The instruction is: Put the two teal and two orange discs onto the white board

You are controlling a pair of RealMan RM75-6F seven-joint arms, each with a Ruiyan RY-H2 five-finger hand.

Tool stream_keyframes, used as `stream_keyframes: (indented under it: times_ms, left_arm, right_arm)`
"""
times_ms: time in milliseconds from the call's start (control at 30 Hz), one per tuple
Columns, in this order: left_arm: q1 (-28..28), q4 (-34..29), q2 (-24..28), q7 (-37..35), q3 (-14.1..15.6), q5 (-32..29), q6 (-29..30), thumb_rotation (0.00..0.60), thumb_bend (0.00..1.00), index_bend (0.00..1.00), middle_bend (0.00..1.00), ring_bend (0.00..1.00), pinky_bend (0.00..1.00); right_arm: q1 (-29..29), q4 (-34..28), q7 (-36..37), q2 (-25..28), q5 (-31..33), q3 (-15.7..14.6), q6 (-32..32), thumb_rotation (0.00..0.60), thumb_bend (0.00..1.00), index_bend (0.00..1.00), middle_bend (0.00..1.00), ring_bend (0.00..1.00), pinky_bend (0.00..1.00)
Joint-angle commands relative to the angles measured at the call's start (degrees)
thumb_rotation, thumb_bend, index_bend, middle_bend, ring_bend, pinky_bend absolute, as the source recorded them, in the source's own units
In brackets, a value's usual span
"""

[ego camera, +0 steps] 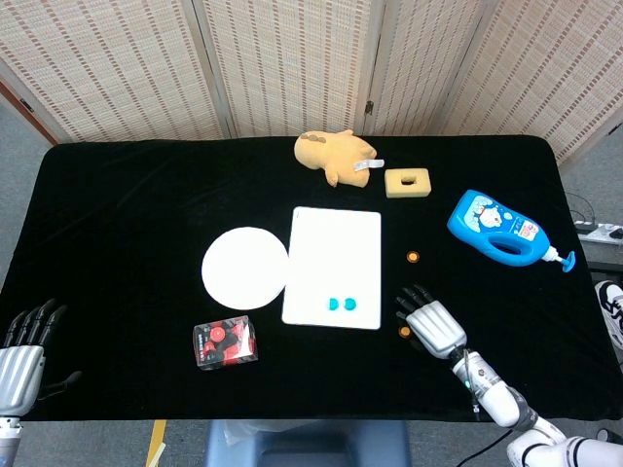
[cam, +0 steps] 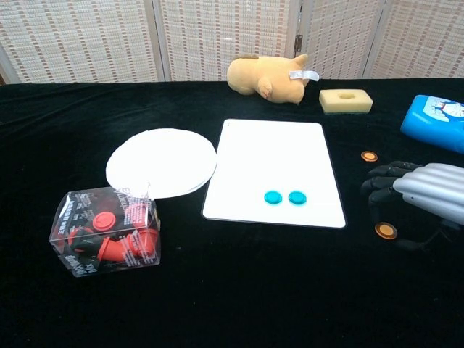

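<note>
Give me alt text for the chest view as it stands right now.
The right hand rests open beside an orange disc on the black table, right of the white board, which holds two teal discs. A second orange disc lies farther back; a white plate and clear box sit left.

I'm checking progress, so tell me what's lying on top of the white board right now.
Two teal discs lie side by side near the front edge of the white board. Nothing hides any of it. Both orange discs sit on the black cloth beside it.
</note>
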Motion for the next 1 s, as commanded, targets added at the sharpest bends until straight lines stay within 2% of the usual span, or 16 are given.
stream_keyframes:
  times_ms: [33, 567, 700, 867, 1000]
  left_arm:
    - [0.04, 0.11, -0.01, -0.09, 0.01, -0.03, 0.03, 0.6, 0.13, 0.0, 0.0, 0.0, 0.0]
    - [0.33, 0.76, -0.23, -0.82, 0.11, -0.07, 0.25, 0.6, 0.13, 0.0, 0.0, 0.0, 0.0]
    - [0.45, 0.67, -0.09, -0.69, 0.2, 0.26, 0.61, 0.6, 0.13, 0.0, 0.0, 0.0, 0.0]
    - [0.76, 0.38, -0.06, -0.74, 0.28, 0.61, 1.32, 0.6, 0.13, 0.0, 0.0, 0.0, 0.0]
    - [0.82, 0.26, -0.08, -0.46, 0.39, 0.92, 1.51, 0.6, 0.13, 0.0, 0.0, 0.0, 0.0]
  right_arm:
    - [0.01, 0.1, -0.13, -0.17, 0.2, 0.25, -0.29, 0.6, 0.24, 0.41, 0.14, 0.03, 0.0]
    - [-0.01, -1.52, 1.21, 0.82, -0.34, 1.54, 0.4, 0.6, 0.24, 0.51, 0.17, 0.06, 0.0]
    - [1.5, -4.28, 2.47, 2.7, 0.58, 3.98, -0.24, 0.6, 0.24, 0.51, 0.17, 0.06, 0.0]
    - [6.4, -7.72, 0.85, 4.26, 6.09, 9.38, -6.18, 0.6, 0.24, 0.51, 0.16, 0.05, 0.0]
    - [9.26, -8.14, -0.45, 3.68, 9.37, 12.02, -9.25, 0.6, 0.24, 0.51, 0.16, 0.05, 0.0]
